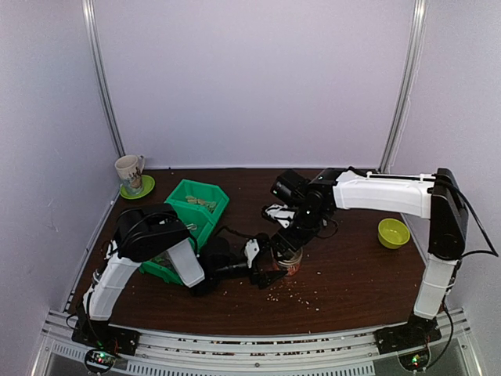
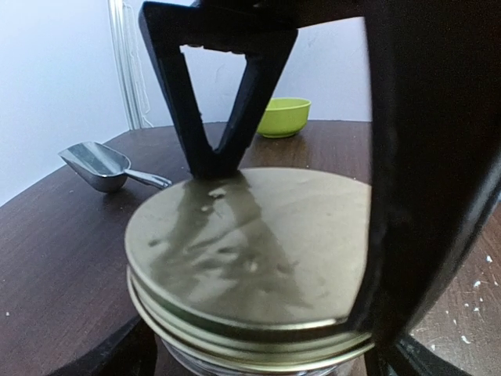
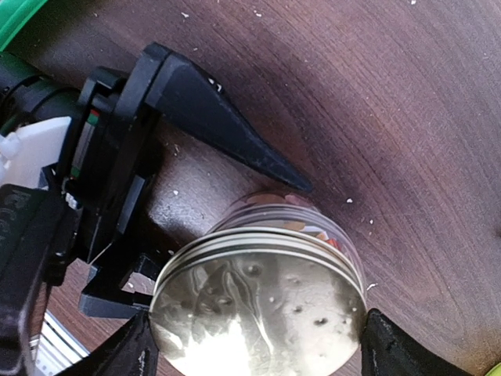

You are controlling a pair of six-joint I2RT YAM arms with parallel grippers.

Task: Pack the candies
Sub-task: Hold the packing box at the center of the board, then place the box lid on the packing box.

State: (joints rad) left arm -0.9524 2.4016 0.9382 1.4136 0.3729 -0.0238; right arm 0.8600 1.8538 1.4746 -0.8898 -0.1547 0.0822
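We see one glass jar [image 3: 333, 235] mid-table with its one gold lid [image 3: 258, 313] on and candies [image 3: 317, 229] showing through the glass. The right gripper [image 3: 262, 345] clamps the gold lid's rim between its two fingers. The left gripper [image 1: 268, 265] has its jaws apart, flanking the glass jar. One scoop [image 2: 98, 166] and one lime bowl [image 2: 283, 116] sit beyond.

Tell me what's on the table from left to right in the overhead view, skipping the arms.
Mug on a green saucer → green bin → lidded jar → lime-green bowl.
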